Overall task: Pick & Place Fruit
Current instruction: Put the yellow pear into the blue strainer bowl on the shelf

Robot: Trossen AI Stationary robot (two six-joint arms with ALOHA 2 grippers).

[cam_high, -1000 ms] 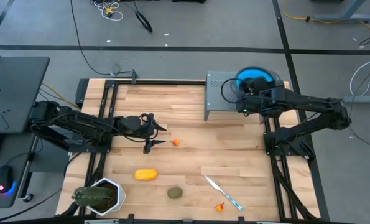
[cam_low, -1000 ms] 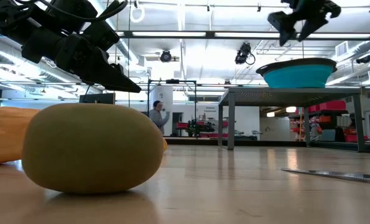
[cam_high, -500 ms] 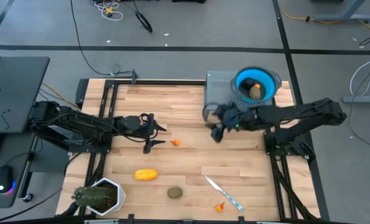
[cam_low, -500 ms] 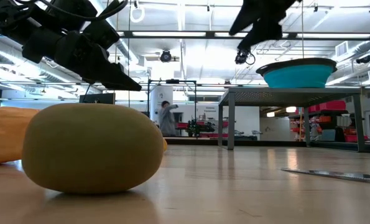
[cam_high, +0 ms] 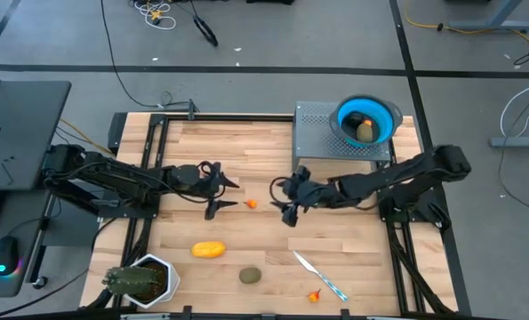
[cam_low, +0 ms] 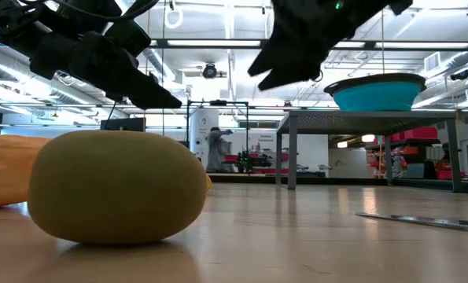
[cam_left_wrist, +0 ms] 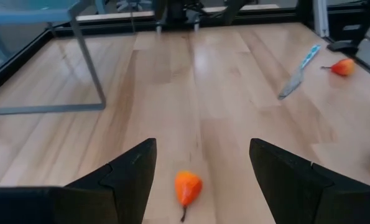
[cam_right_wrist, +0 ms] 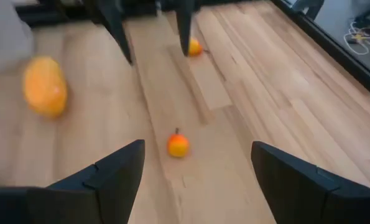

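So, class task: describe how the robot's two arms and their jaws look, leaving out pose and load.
Both arms are dark, near-black, jointed links with thin black cables along them. The left gripper and right gripper each end in two flat, tapering, pointed black jaws. No markings are visible.

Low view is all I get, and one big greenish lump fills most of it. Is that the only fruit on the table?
Observer: No. From above, a small orange-red fruit lies mid-table, out of your sight.
Operator: And the two dark shapes hanging overhead?
Observer: Those are the left gripper and the right gripper, both open, facing each other with that small fruit between them.
Operator: Is anything inside the blue bowl?
Observer: Yes, the high view shows an olive-brown fruit lying in the blue bowl.
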